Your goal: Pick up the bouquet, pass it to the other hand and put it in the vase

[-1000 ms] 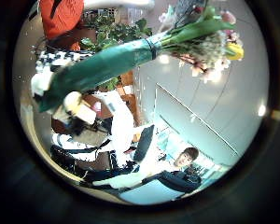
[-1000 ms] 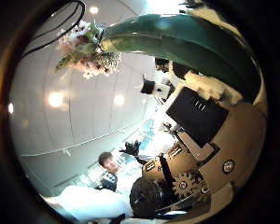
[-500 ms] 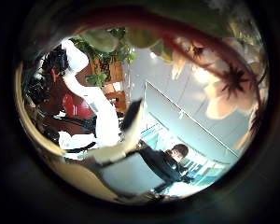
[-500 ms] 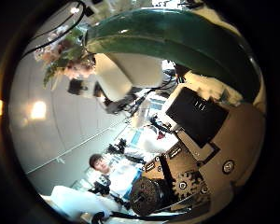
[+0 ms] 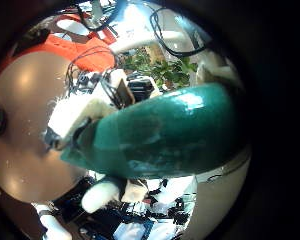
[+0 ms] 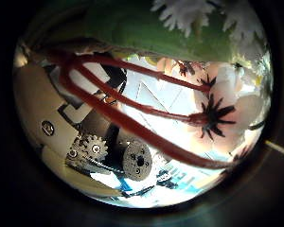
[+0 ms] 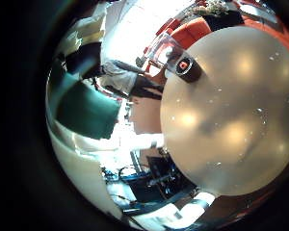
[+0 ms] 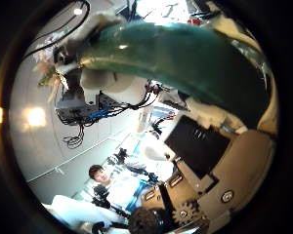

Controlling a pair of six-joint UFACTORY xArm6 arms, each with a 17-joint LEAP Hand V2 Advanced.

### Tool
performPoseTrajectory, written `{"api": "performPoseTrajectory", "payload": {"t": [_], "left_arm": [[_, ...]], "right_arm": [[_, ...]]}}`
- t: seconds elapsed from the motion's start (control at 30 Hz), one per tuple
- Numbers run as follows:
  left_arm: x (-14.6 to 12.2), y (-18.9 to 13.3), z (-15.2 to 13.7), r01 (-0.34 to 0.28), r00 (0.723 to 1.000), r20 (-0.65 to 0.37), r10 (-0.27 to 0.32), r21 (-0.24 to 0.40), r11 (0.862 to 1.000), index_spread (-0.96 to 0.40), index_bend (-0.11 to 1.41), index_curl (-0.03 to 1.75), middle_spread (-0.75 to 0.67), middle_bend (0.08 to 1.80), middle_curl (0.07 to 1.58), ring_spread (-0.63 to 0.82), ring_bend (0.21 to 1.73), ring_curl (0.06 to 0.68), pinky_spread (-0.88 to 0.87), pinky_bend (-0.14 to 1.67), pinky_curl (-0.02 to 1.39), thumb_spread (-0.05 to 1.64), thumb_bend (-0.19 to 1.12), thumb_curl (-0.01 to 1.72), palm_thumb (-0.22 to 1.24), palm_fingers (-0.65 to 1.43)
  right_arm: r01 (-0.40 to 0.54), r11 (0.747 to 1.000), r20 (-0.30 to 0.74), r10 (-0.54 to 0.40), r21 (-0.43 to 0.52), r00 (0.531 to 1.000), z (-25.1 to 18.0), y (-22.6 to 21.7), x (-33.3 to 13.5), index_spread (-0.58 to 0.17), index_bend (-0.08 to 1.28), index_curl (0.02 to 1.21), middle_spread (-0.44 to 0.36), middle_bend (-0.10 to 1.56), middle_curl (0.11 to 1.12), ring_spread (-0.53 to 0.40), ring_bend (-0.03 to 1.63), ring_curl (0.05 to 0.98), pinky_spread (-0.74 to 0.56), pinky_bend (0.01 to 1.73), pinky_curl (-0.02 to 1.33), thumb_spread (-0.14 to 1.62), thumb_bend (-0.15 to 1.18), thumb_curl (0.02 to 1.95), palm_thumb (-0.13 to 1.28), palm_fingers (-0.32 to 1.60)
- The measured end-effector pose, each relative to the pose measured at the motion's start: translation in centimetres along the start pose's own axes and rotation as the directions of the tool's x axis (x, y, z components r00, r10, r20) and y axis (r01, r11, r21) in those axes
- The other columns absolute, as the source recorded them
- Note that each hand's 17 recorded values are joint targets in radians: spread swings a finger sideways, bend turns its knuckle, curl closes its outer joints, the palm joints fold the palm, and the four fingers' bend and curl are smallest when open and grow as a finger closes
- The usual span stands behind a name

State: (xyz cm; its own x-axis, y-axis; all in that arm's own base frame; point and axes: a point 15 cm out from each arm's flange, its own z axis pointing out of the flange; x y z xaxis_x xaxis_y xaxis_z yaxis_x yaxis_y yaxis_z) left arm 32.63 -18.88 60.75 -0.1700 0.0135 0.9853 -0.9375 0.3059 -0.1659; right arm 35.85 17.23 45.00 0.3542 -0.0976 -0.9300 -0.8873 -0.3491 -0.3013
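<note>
The bouquet has a green wrap and pale flowers with red strands. In the right thumb side palm view the wrap (image 8: 176,58) lies close across my right hand (image 8: 220,161), whose fingers curl against it. The flowers (image 8: 54,68) stick out beyond, with my left hand (image 8: 100,83) right beside them. In the left little finger side palm view the wrap (image 5: 155,130) fills much of the picture, and my right hand (image 5: 90,105) grips its end. In the left thumb side palm view the flowers (image 6: 204,109) are very close.
A round pale table shows in the left little finger side palm view (image 5: 25,100) and in the right little finger side palm view (image 7: 231,125), where a small dark object (image 7: 187,67) stands on it. Orange shapes (image 7: 197,29) lie beyond the table. White and geared hand parts (image 6: 114,156) sit beside the flowers.
My left palm has closed in on the bouquet, so its flowers now fill the left thumb side view. The bouquet stays across my right palm, and the left hand now sits by the flowers.
</note>
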Motion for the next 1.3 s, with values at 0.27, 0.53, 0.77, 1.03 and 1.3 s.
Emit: {"api": "performPoseTrajectory", "payload": {"t": [0.27,0.53,0.77,1.03,1.3], "left_arm": [[2.4,-1.4,-3.0,-0.131,0.984,0.135,0.114,0.129,0.983,-0.6,0.83,0.89,-0.49,1.13,1.01,-0.4,1.56,0.613,-0.5,1.32,0.87,1.02,0.21,0.71,1.08,0.97],[5.6,-1.4,-6.6,-0.282,0.94,0.27,0.208,0.274,0.919,-0.66,0.86,1.04,-0.52,1.19,1.06,-0.39,1.63,0.631,-0.54,1.33,0.98,1.05,0.2,0.78,1.08,0.9],[6.4,-1.1,-9.0,-0.368,0.906,0.349,0.238,0.375,0.851,-0.69,0.86,1.13,-0.54,1.22,1.08,-0.38,1.66,0.635,-0.56,1.33,1.06,1.07,0.19,0.83,1.07,0.86],[6.0,-0.3,-11.3,-0.41,0.893,0.379,0.243,0.463,0.786,-0.71,0.84,1.21,-0.54,1.24,1.08,-0.37,1.68,0.631,-0.58,1.31,1.12,1.09,0.17,0.88,1.07,0.85],[4.6,0.5,-14.1,-0.431,0.886,0.401,0.231,0.534,0.727,-0.71,0.82,1.26,-0.54,1.24,1.09,-0.37,1.68,0.626,-0.59,1.29,1.17,1.1,0.16,0.91,1.08,0.85]], "right_arm": [[-0.021,1.0,0.002,0.021,0.02,1.0,-0.8,-0.2,1.0,-0.32,0.45,0.57,-0.081,0.81,0.5,-0.141,1.12,0.547,-0.11,0.99,0.79,0.99,-0.03,0.84,0.76,-0.03],[-0.045,0.998,-0.009,0.045,0.051,0.999,-1.4,-0.9,2.5,-0.306,0.27,0.44,0.027,0.47,0.37,0.078,0.75,0.373,0.3,0.79,0.63,1.0,-0.03,0.69,0.73,-0.12],[-0.07,0.986,-0.035,0.076,0.15,0.996,-2.1,-3.3,3.7,-0.302,0.16,0.38,0.079,0.32,0.33,0.158,0.57,0.296,0.41,0.65,0.51,1.01,-0.02,0.63,0.74,-0.08],[-0.157,0.945,-0.026,0.172,0.287,0.985,-2.1,-5.2,6.0,-0.275,0.14,0.31,0.125,0.24,0.32,0.195,0.46,0.258,0.43,0.55,0.43,1.04,-0.02,0.59,0.77,-0.05],[-0.195,0.906,-0.039,0.226,0.375,0.973,-2.6,-5.8,8.0,-0.251,0.14,0.28,0.154,0.2,0.32,0.213,0.41,0.248,0.43,0.51,0.38,1.06,-0.02,0.57,0.77,-0.04]]}}
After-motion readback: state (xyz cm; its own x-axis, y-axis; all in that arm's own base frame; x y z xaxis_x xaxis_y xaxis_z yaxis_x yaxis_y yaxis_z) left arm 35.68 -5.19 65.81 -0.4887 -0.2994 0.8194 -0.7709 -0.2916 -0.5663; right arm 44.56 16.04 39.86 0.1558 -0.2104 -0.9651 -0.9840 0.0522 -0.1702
